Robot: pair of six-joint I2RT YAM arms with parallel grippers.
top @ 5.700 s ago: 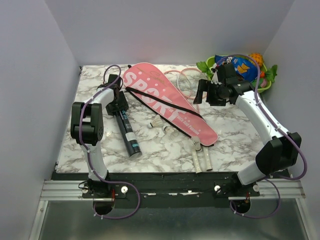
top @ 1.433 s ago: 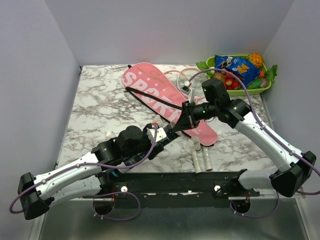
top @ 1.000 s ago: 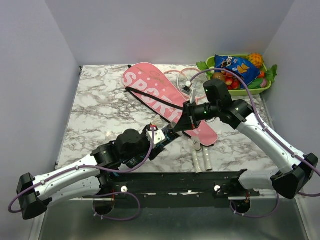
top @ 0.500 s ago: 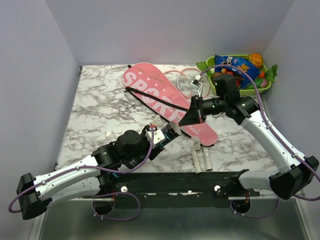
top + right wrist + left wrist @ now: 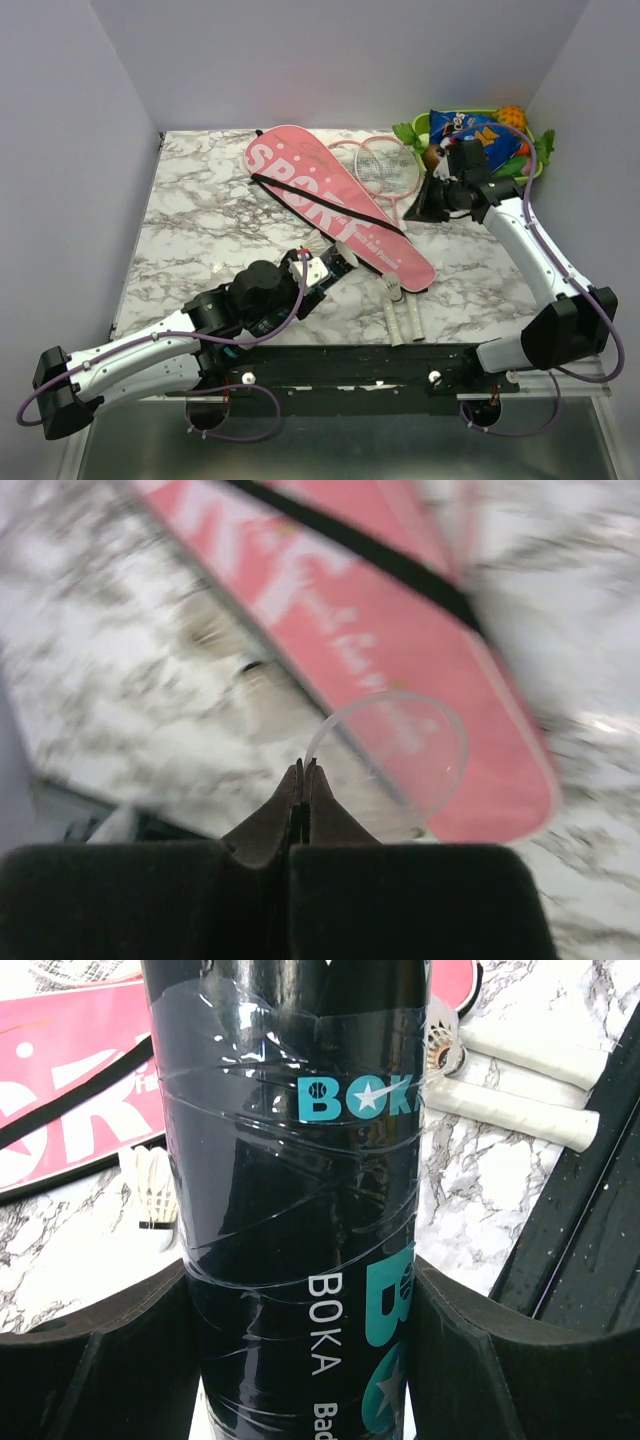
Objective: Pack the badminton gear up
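My left gripper [image 5: 300, 1360] is shut on the dark tube [image 5: 290, 1190] with teal "BOKA" lettering, held up near the table's front [image 5: 333, 268]. My right gripper [image 5: 303, 770] is shut, pinching the rim of a clear round lid [image 5: 395, 755]; in the top view it hangs at the right [image 5: 428, 205] beside the racket heads. The pink racket bag [image 5: 330, 205] lies diagonally, and two pink-framed rackets [image 5: 385, 165] poke out from under it. Their white handles [image 5: 402, 322] lie at the front. White shuttlecocks [image 5: 393, 288] [image 5: 152, 1190] rest by the bag.
A green tray [image 5: 530, 175] of fruit with a blue snack bag [image 5: 475, 130] stands in the back right corner, just behind my right arm. The black front rail [image 5: 350, 355] runs under my left arm. Grey walls enclose three sides.
My right gripper has pulled back to the right and away from the tube, carrying the clear lid. The left arm has lifted and moved the tube.
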